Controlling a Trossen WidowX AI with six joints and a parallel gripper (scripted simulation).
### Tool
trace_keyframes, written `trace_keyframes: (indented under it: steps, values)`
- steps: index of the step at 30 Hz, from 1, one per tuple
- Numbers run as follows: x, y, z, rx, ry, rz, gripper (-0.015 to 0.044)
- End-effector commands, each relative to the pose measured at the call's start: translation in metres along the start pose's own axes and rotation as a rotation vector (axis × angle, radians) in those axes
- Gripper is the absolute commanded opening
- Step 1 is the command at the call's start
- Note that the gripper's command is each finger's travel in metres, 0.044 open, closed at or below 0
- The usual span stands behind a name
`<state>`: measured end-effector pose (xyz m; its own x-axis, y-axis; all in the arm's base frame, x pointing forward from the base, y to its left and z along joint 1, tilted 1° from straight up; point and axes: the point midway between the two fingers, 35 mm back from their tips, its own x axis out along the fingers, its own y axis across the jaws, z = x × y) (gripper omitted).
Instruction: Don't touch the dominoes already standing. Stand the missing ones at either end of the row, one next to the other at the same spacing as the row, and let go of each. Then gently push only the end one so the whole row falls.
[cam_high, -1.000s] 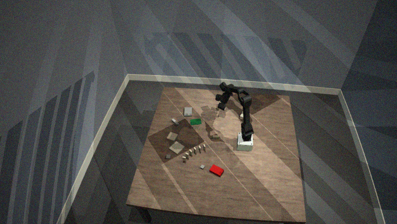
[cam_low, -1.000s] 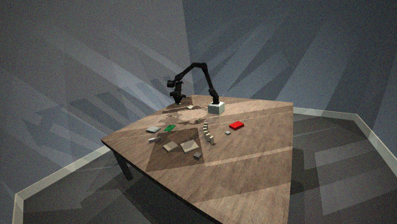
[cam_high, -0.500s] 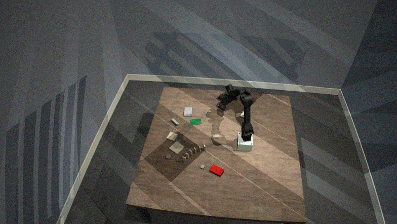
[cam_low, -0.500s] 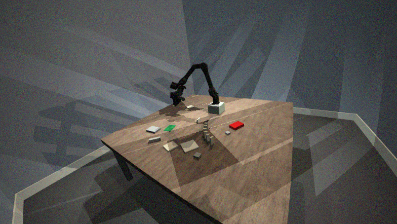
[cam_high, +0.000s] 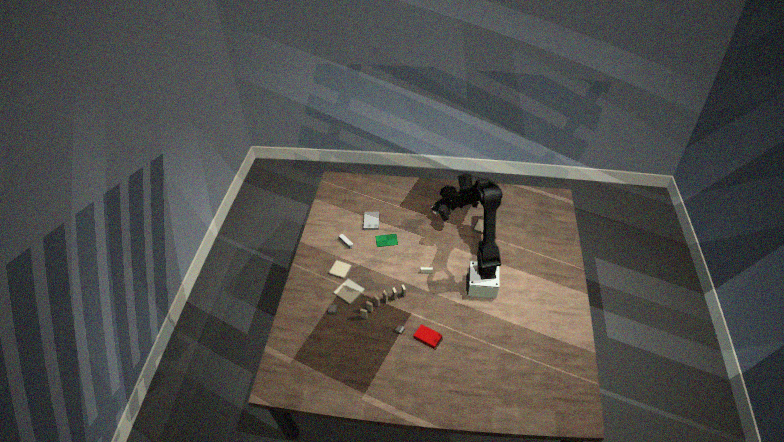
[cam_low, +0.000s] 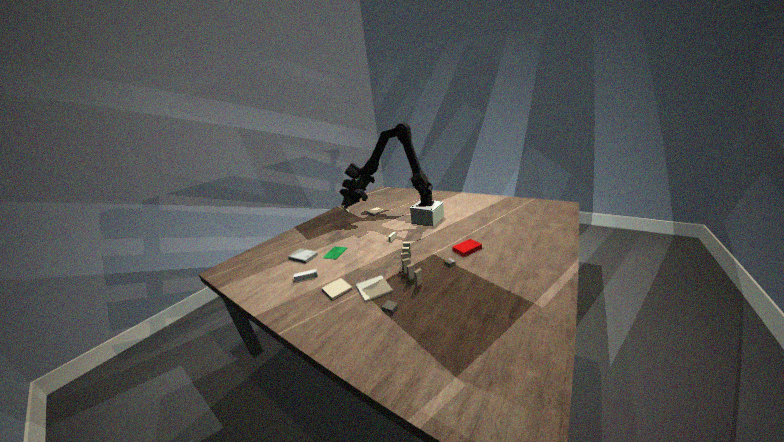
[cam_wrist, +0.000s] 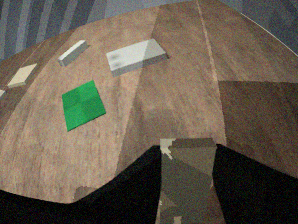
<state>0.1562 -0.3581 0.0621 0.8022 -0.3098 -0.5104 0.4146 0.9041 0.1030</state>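
Note:
My gripper (cam_high: 435, 210) (cam_low: 345, 206) (cam_wrist: 186, 153) is shut on a cream domino (cam_wrist: 187, 175), which fills the gap between the fingers in the wrist view. It is above the far part of the table, away from the row. Several small dominoes stand upright in a slightly curved row; one end domino (cam_high: 403, 290) (cam_low: 406, 245) is nearer the robot base, and the other end domino (cam_high: 363, 313) (cam_low: 417, 276) is farther from it. A loose cream domino (cam_high: 426, 270) (cam_low: 392, 237) lies on the table between the row and the base.
A green piece (cam_high: 386, 240) (cam_low: 335, 253) (cam_wrist: 83, 105), grey box (cam_high: 371, 219) (cam_low: 303, 255) (cam_wrist: 137, 56) and white bar (cam_high: 345, 240) (cam_low: 305, 275) (cam_wrist: 73, 52) lie left of the arm. Cream tile (cam_high: 349, 291) (cam_low: 374, 288) is near the row, red box (cam_high: 427, 336) (cam_low: 467, 247) beyond it.

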Motion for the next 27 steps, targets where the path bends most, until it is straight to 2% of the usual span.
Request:
trace_keyframes:
  steps: [1,19,27]
  values:
    - [-0.007,0.002,-0.003,-0.006,-0.09,0.017,0.0107]
    - [-0.051,0.034,-0.014,-0.12,-0.391,0.107,0.0107]
    - [-0.064,0.048,-0.018,-0.162,-0.448,0.137,0.0107]
